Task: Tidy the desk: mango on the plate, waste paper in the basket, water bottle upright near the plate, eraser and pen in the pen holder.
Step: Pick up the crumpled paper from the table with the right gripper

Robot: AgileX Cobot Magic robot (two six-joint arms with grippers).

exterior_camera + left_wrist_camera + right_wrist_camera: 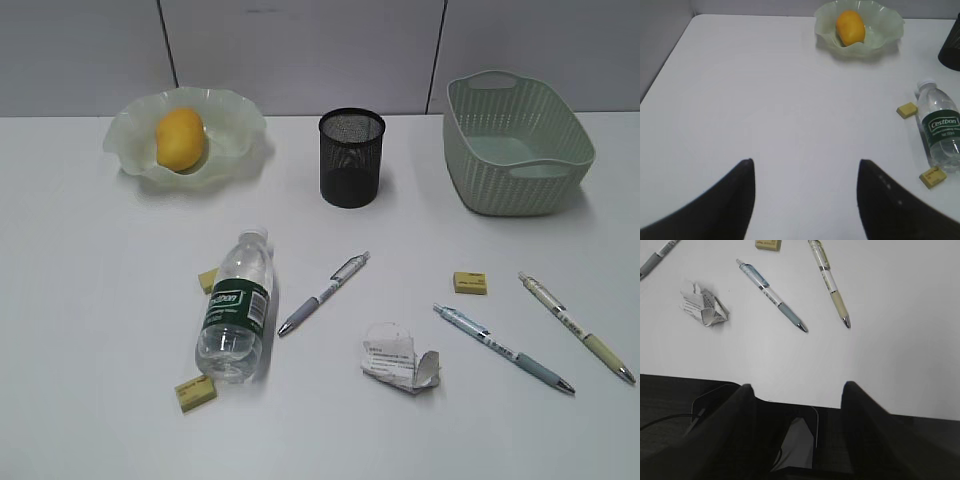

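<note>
On the desk [90, 330] the bottle [238, 306] lies sideways; both grippers [805, 200] [797, 405] hang wide and empty, and a careless grasp could roll it.

A pale grey panelled wall [300, 50], split by thin dark seams, rises behind the surface. Light is soft and even, with faint shadows.

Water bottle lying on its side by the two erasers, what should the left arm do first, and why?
Probably move the open, empty left gripper right toward the water bottle and line up across its body. The mango already sits in the plate, and the bottle lies flat on the desk, the nearest unfinished item on that side.
</note>
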